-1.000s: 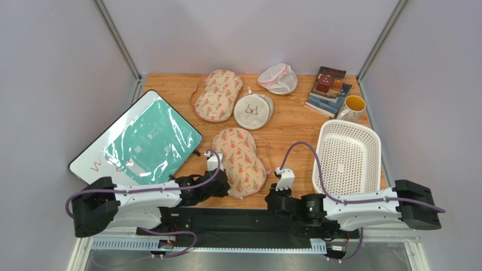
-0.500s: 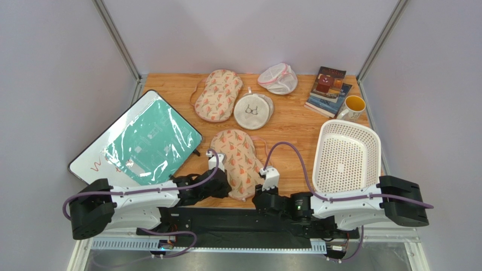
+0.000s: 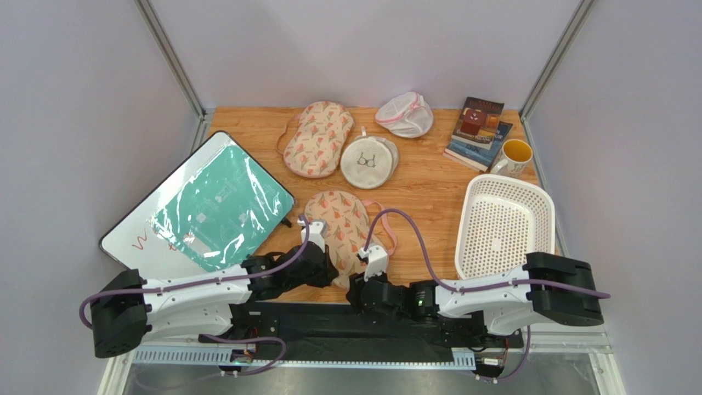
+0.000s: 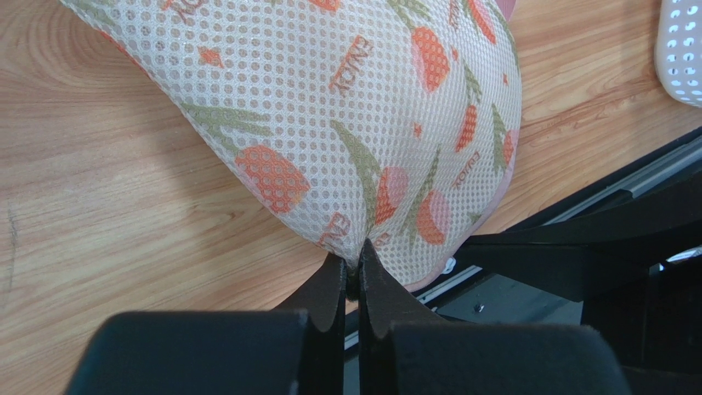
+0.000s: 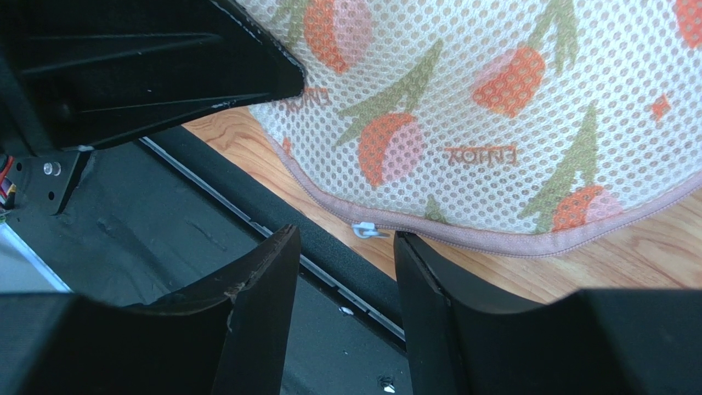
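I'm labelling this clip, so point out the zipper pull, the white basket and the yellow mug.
zipper pull (image 5: 365, 231), right wrist view, its metal tab.
white basket (image 3: 494, 226), top view, bare mesh floor.
yellow mug (image 3: 517, 152), top view, its opening.

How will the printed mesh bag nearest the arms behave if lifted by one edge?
Probably floppy: the mesh bag puckers where the left gripper pinches it. Likely light for its size, being thin open netting. It would probably sag and fold, not hold shape.

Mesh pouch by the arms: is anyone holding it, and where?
Yes: the left gripper is shut on the cream, orange-patterned mesh pouch, pinching its near edge. The right gripper is open, holding nothing.
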`<state>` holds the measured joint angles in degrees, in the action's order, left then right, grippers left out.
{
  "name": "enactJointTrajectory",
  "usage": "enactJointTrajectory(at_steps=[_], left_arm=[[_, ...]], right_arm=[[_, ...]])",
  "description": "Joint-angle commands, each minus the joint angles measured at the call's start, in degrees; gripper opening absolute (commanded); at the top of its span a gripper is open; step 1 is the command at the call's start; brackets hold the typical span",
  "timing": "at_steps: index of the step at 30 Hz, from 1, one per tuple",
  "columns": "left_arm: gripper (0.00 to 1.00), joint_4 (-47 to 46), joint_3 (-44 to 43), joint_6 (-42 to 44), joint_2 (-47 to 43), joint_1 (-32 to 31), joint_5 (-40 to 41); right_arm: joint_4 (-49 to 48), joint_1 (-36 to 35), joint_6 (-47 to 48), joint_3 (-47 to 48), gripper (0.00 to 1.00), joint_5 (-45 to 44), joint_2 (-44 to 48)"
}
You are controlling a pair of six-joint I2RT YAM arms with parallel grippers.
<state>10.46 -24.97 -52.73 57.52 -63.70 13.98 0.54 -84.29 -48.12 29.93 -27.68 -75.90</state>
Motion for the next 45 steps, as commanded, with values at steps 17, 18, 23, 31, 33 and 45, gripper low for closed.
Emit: enactJointTrajectory(at_steps=[17,18,23,31,33,45], left_arm=[[0.0,1.41,-2.1,1.31,-2.15,0.07,-0.97],[0.0,1.41,-2.1,1.31,-2.15,0.07,-0.97],[0.0,1.49,-2.01,1.49,-2.14,0.07,-0.8],[0.0,2.63,-1.75,2.02,-1.88,0.6,0.61],[0.0,2.99,-1.31,2.02,-2.06,1.47,0.61],[0.0,3.16,0.8,3.77,-3.38,4.37,-0.53]], right_arm=[[-9.76,2.99,4.0,-1.72,0.27,0.87,-1.88],[-9.68,2.91,3.91,-1.81,0.14,0.88,-1.71],[-9.5,2.99,4.08,-2.07,0.0,0.44,-1.27],[-5.9,2.99,3.12,-2.16,0.0,-1.14,-0.48],[-4.76,2.99,2.59,-2.68,0.0,-1.49,0.22],[-1.77,4.31,0.57,-9.28,0.0,-4.13,8.91]])
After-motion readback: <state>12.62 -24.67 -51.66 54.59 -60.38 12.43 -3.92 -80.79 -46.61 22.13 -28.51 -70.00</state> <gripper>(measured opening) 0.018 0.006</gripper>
